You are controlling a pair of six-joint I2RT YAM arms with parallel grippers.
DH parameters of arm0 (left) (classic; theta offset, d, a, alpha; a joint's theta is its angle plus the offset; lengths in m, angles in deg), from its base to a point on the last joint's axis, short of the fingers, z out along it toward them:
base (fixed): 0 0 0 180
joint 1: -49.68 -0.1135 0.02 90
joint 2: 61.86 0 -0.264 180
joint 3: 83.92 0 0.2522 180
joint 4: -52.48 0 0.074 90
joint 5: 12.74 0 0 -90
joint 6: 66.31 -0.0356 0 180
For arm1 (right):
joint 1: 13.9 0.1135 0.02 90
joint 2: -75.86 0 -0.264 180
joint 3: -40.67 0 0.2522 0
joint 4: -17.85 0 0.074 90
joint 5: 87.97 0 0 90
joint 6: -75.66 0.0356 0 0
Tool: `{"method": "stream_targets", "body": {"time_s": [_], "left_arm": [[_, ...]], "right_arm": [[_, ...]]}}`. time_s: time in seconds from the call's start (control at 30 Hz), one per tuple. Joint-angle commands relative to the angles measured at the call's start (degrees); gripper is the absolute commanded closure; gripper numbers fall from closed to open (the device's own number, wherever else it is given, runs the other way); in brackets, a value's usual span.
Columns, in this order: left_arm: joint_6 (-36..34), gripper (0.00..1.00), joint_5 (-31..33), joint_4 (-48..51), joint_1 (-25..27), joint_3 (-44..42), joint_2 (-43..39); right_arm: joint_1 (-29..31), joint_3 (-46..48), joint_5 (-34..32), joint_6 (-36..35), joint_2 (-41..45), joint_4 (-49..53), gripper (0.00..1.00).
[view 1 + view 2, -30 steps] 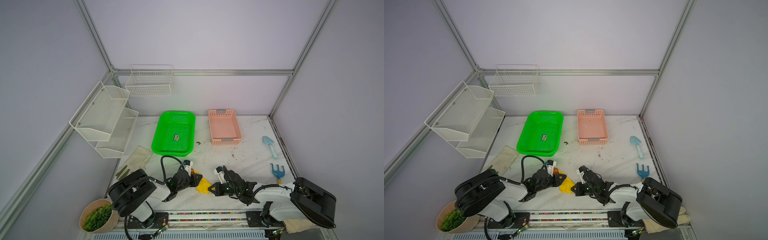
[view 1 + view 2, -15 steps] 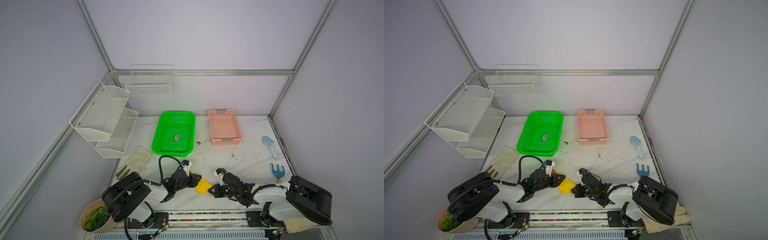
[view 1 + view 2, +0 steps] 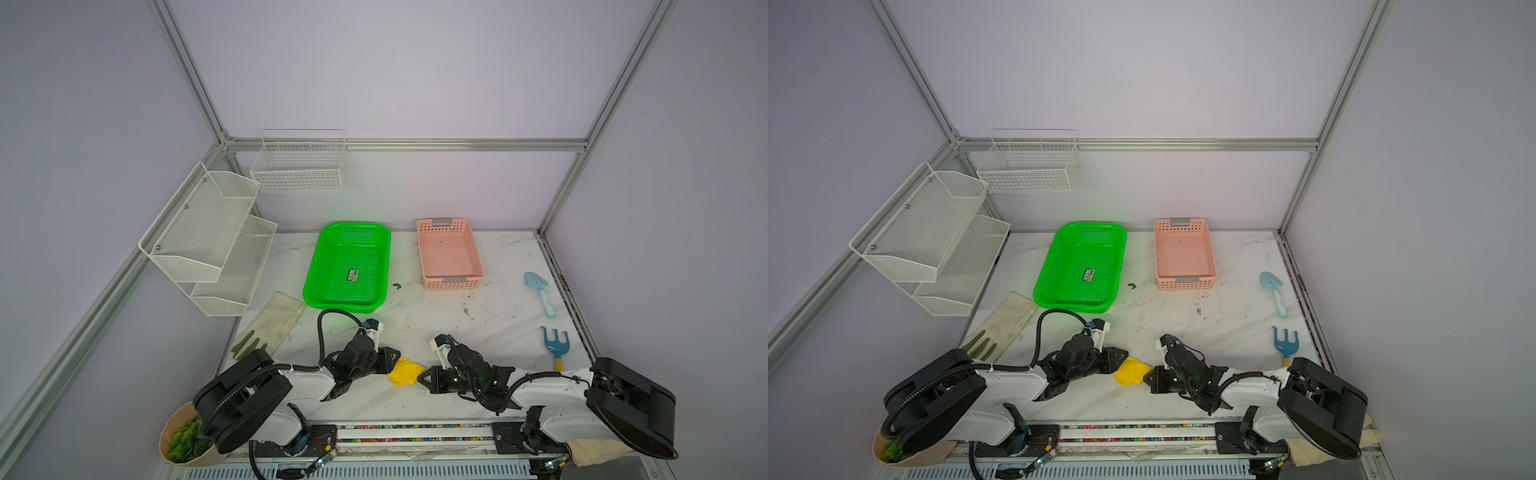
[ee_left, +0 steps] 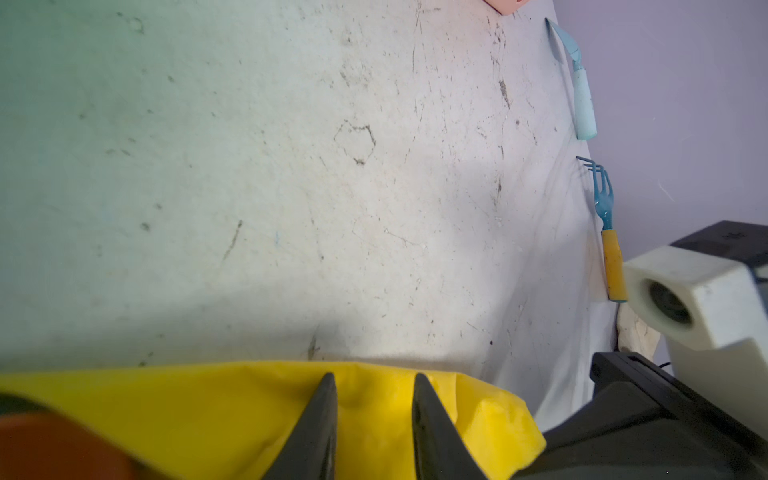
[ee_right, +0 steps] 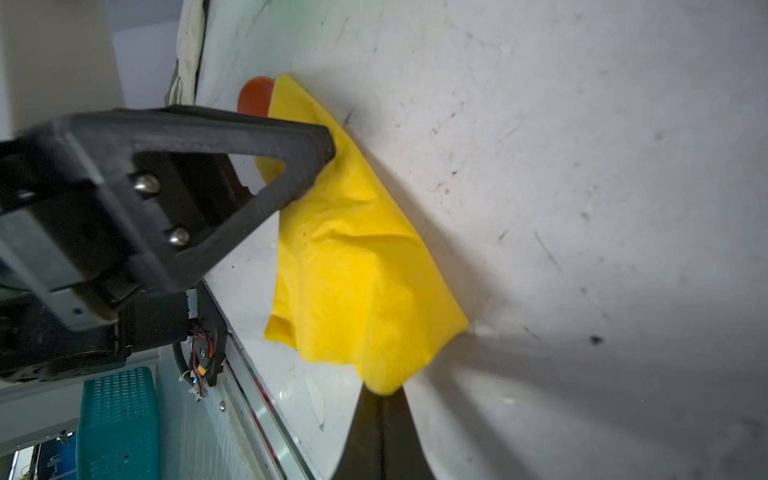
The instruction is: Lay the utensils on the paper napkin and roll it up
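The yellow paper napkin (image 3: 402,372) (image 3: 1130,371) lies as a crumpled bundle near the table's front edge, between my two grippers. An orange utensil end (image 5: 255,95) sticks out of the bundle's far end; the other utensils are hidden. My left gripper (image 3: 395,360) (image 4: 375,379) is open by a narrow gap, and its fingertips (image 5: 324,153) press onto the napkin (image 4: 208,407). From the opposite side my right gripper (image 3: 420,376) (image 5: 382,397) is shut, with a corner of the napkin (image 5: 353,270) pinched at its tips.
At the back stand a green basket (image 3: 388,249) and a pink basket (image 3: 451,284). A light blue toy shovel (image 3: 540,291) and a blue rake (image 3: 555,345) lie at the right edge. Cream gloves (image 3: 278,320) lie left, below white wire racks (image 3: 208,237).
The left jaws have parted a little over the napkin. Both arms have shifted slightly. The napkin bundle stays in the same spot.
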Motion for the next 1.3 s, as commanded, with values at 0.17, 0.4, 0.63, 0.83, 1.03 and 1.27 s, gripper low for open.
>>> {"method": "stream_targets", "body": {"time_s": [0.17, 0.4, 0.63, 0.83, 1.03, 1.27], "left_arm": [[-0.7, 0.70, 1.1, 1.0, -0.2, -1.9, 1.7], [-0.3, 0.71, 1.7, 0.0, -0.2, -4.0, -0.3], [-0.3, 0.72, 2.5, -0.1, 0.0, -4.9, -3.7], [-0.6, 0.72, 2.7, -0.4, 0.0, -4.9, -4.7], [-0.8, 0.59, 3.0, 2.9, 0.1, -4.0, -9.0], [0.3, 0.42, 7.7, 19.1, 0.1, -0.5, -24.4]], "right_arm": [[-1.1, -9.1, -0.2, -4.4, 6.6, 11.1, 0.99], [-3.0, -11.3, 1.1, -8.9, -4.6, 7.1, 1.00], [-2.5, -9.5, 4.3, -7.2, -10.9, -0.6, 1.00], [0.5, -8.3, 2.8, -5.6, -14.8, -3.9, 1.00], [1.6, -6.4, 1.7, -4.3, -17.9, -6.3, 1.00], [1.7, -4.9, 0.2, -3.2, -17.2, -6.0, 1.00]]}}
